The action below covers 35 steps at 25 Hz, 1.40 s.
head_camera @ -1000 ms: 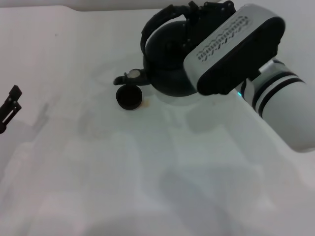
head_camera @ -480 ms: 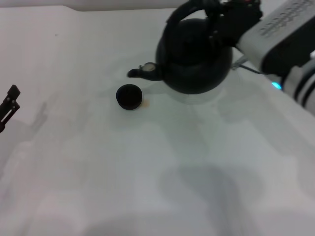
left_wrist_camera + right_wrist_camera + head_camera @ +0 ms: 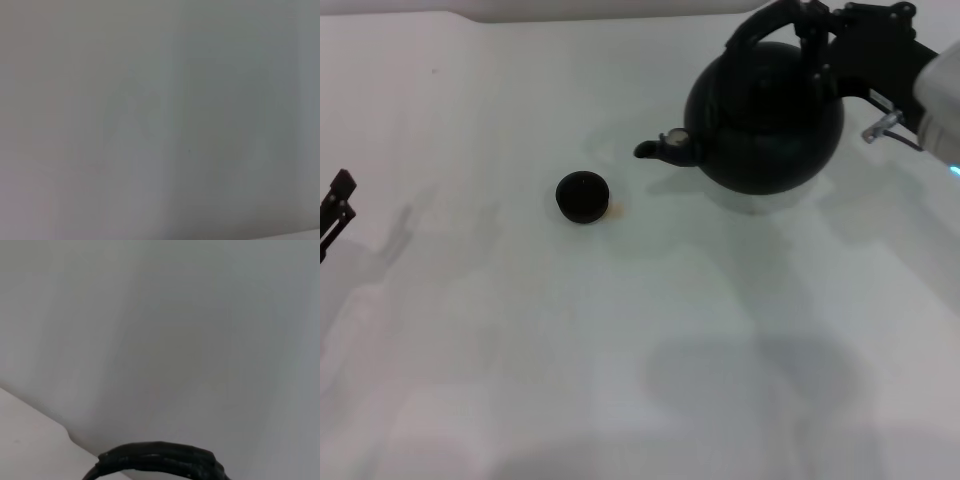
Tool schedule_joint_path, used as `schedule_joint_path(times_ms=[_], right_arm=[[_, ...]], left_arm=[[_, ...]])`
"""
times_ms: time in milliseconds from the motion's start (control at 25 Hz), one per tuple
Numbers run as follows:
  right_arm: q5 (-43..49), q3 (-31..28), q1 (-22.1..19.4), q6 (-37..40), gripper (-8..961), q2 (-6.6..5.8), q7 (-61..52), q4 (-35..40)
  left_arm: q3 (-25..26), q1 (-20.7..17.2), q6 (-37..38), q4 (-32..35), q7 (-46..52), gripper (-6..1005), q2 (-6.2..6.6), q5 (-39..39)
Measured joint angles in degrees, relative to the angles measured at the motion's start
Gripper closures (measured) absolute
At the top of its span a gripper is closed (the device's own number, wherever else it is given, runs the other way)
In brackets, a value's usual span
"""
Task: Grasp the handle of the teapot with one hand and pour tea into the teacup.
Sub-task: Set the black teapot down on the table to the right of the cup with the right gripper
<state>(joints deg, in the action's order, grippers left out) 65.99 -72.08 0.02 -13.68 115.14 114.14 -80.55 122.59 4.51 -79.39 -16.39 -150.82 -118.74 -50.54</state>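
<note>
The round matte-black teapot [image 3: 765,118] is held in the air at the back right in the head view, its short spout [image 3: 658,147] with a pale spot pointing left. My right gripper [image 3: 817,28] is shut on its black arched handle [image 3: 775,22] at the top. A piece of the handle also shows in the right wrist view [image 3: 160,461]. The small dark teacup [image 3: 583,196] sits on the white table [image 3: 620,330], left of the spout and apart from it. My left gripper [image 3: 335,207] is parked at the far left edge.
The table's far edge runs along the top of the head view. A small brownish spot lies on the table right beside the teacup. The left wrist view shows only blank white surface.
My right arm has moved right and back, carrying the teapot with it. The spout was over the teacup and is now well right of it. The teapot has levelled.
</note>
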Motion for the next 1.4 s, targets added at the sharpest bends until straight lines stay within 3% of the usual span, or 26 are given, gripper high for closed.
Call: schedule_joint_path(times_ms=[760, 1400], right_arm=[[-2.56, -7.4, 0.77, -14.76, 847, 0.35, 6.03, 9.71], [-5.39, -7.9, 2.5, -16.84, 848, 0.28, 11.44, 13.89]], left_arm=[[0.01, 1.76, 1.8, -0.05, 0.0, 186, 0.08, 0.02], [-0.04, 2.09, 1.96, -0.05, 0.0, 187, 0.08, -0.26]])
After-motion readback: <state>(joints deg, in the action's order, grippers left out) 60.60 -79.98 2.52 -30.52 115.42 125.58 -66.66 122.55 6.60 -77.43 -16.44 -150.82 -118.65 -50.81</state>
